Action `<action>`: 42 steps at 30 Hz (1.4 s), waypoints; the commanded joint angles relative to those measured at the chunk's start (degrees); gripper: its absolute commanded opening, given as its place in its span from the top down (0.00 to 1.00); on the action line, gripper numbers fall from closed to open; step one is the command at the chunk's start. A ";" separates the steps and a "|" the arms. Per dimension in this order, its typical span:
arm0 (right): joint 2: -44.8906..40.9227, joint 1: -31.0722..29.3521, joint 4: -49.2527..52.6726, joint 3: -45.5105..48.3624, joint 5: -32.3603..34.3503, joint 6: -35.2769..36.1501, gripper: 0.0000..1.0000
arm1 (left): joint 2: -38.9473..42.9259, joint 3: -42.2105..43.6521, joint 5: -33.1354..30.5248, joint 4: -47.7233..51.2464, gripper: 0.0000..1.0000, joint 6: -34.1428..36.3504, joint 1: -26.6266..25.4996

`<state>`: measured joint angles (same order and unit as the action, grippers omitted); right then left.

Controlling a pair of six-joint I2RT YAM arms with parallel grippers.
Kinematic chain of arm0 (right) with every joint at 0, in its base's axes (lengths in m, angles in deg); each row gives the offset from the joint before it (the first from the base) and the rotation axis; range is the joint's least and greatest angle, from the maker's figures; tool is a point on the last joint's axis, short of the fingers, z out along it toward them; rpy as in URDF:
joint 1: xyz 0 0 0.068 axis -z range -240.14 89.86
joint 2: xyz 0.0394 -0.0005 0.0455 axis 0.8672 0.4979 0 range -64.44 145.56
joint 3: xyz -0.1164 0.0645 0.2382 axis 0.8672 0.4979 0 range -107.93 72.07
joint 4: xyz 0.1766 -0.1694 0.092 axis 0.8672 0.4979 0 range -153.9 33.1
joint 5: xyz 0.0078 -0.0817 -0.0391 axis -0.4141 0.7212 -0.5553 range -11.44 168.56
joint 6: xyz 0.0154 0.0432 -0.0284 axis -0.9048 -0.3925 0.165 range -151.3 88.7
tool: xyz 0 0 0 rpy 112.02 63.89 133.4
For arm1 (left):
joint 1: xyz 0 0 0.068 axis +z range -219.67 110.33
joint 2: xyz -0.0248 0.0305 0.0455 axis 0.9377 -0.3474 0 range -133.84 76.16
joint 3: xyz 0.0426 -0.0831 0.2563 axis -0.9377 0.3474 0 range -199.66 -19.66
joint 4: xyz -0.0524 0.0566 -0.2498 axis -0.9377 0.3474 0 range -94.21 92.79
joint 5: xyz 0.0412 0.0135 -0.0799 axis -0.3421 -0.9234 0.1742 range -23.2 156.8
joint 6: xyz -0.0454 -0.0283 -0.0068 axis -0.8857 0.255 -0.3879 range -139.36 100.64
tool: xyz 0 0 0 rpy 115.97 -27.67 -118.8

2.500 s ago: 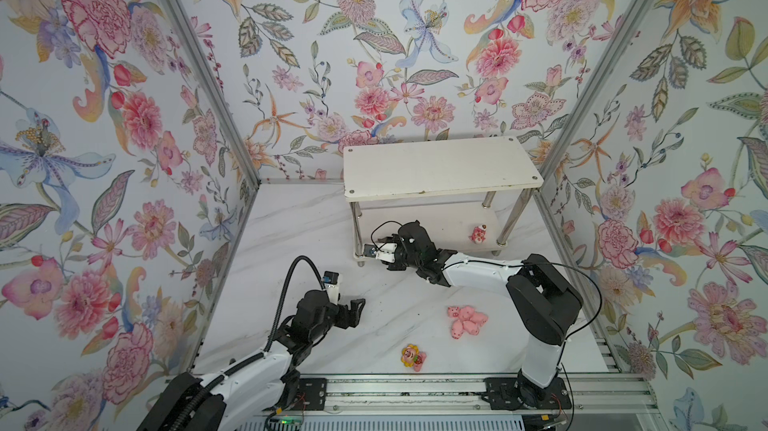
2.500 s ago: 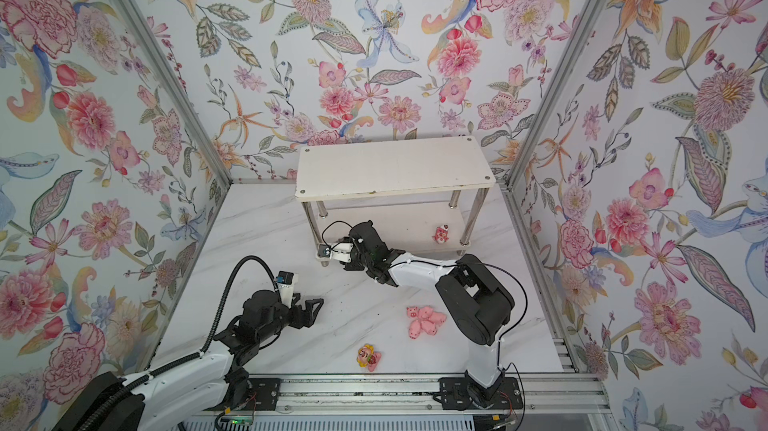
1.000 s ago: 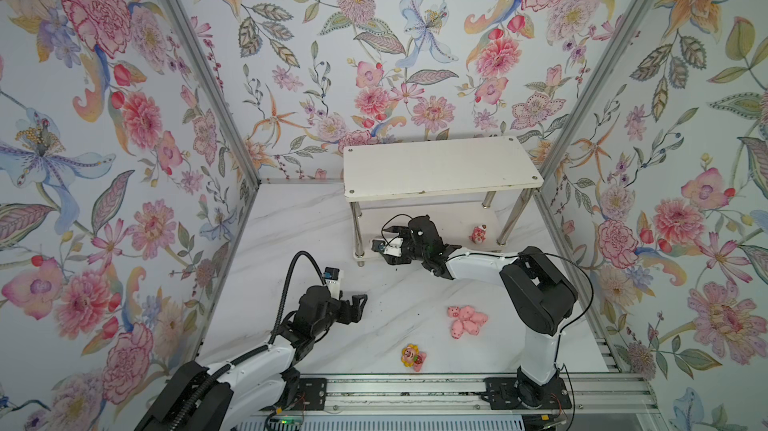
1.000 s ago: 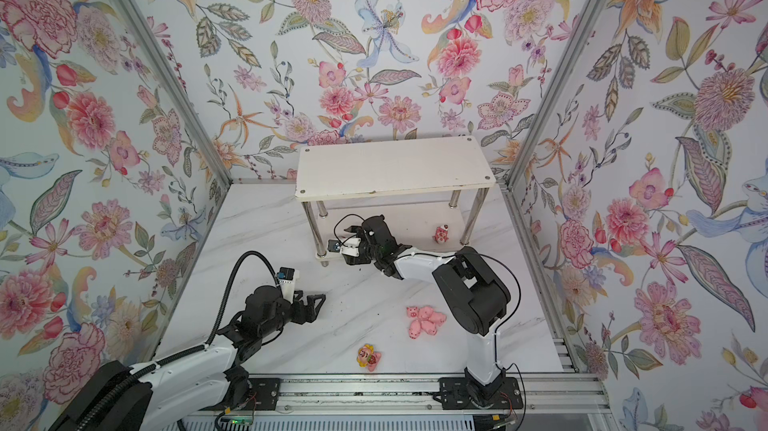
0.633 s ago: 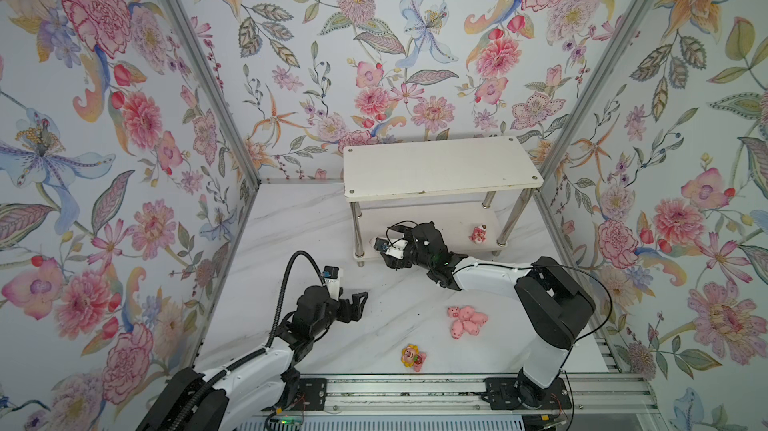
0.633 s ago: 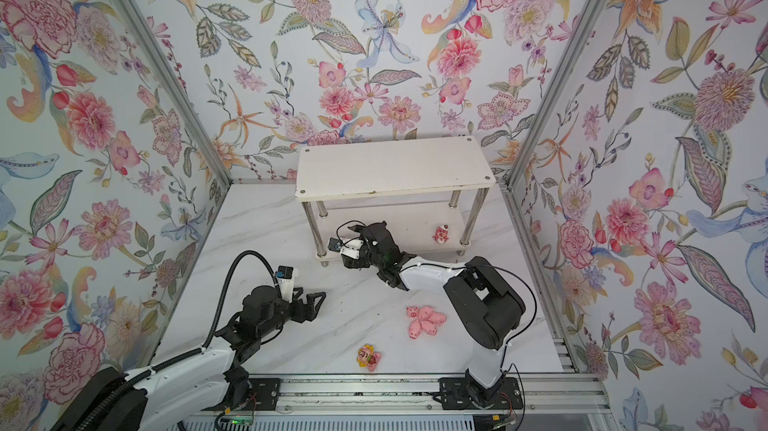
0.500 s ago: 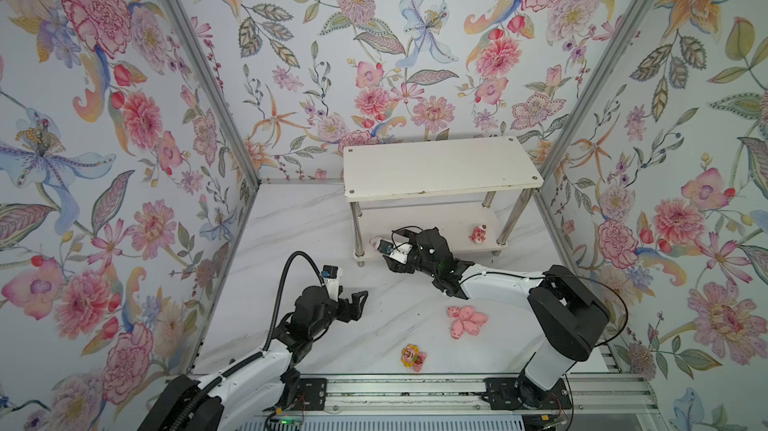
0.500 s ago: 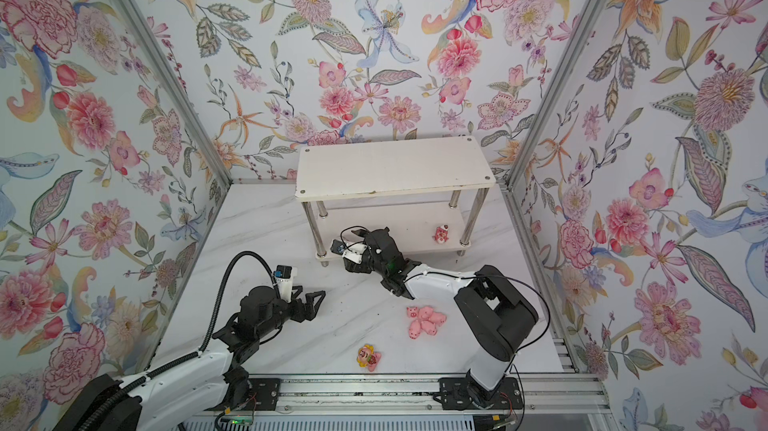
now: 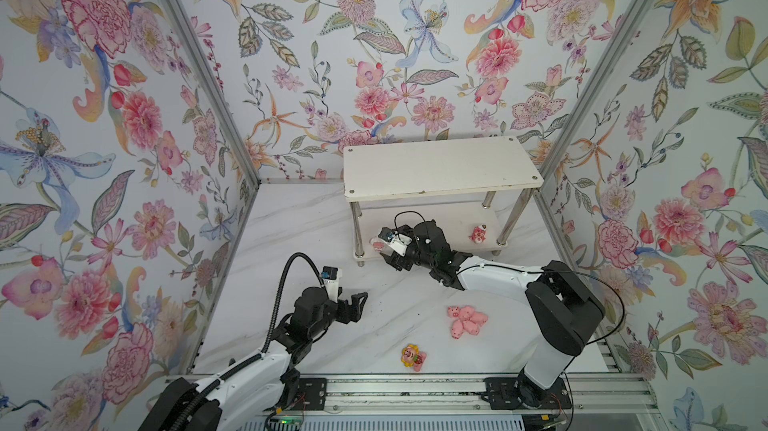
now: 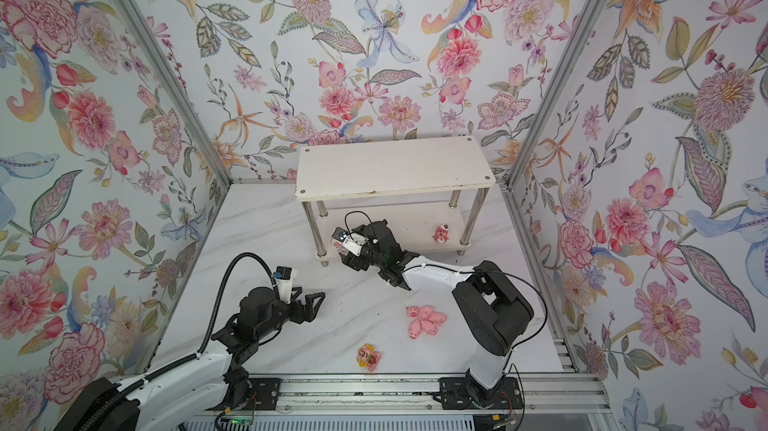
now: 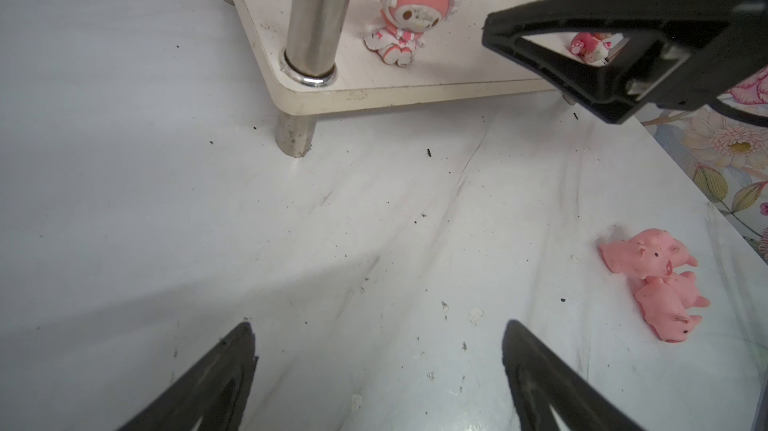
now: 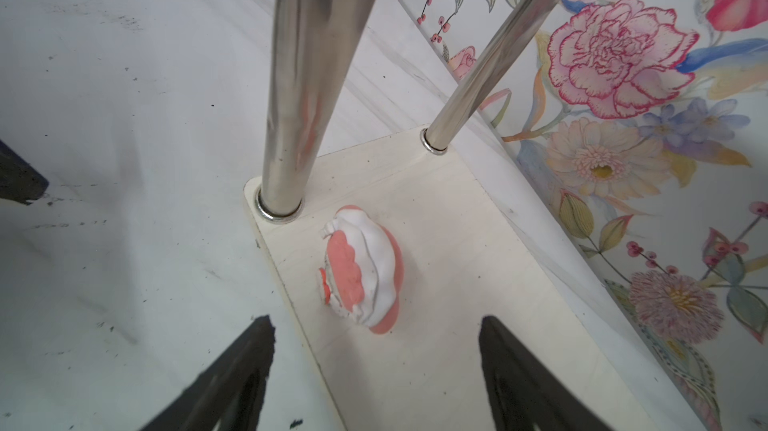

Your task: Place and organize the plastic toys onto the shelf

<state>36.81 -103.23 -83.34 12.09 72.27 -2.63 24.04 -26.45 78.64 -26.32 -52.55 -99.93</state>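
- The shelf [image 9: 440, 167] stands at the back of the marble table [image 9: 299, 233], close to the flowered back wall [image 9: 374, 54].
- The white-pink toy [image 11: 409, 5] sits upright on the shelf's lower board, at its front left corner. It is just beside the chrome leg [image 11: 316, 13] there and touches no other toy.
- The right gripper [image 12: 376, 318] is at that same corner with its jaws spread wide and empty. In the right wrist view one finger is over the table and one over the lower board. The white-pink toy lies just ahead of the fingertips, not between them.
- The dark pink bear [image 9: 478, 234] stands on the lower board toward its right end, well apart from the white-pink toy.
- The pale pink pigs [image 9: 466, 320] lie in a heap, touching one another, on the table in front of the shelf, near the right arm's elbow. How many are in the heap cannot be told.
- The yellow sunflower-faced toy [image 9: 412, 356] lies alone near the table's front edge, near the pigs but apart from them.
- The left gripper [image 9: 360, 307] hovers low over the table, left of the middle. Its jaws are wide apart and hold nothing, and it points toward the shelf's front left leg.
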 commanded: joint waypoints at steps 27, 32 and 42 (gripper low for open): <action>14.56 6.48 10.44 -15.18 -21.84 2.76 0.53 | -11.12 -3.23 -0.92 -1.73 0.05 0.47 0.55; 14.50 8.10 11.37 -15.18 -22.98 4.26 0.59 | -12.44 -6.03 -0.70 -1.26 0.05 0.65 0.63; 12.29 9.85 13.92 -14.29 -23.69 6.14 0.65 | -11.73 -6.42 -0.74 -0.68 0.08 -0.32 0.61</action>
<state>50.54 -94.22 -73.18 -1.97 48.91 2.35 11.71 -31.85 78.40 -26.97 -52.81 -99.93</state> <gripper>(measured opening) 0.397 0.924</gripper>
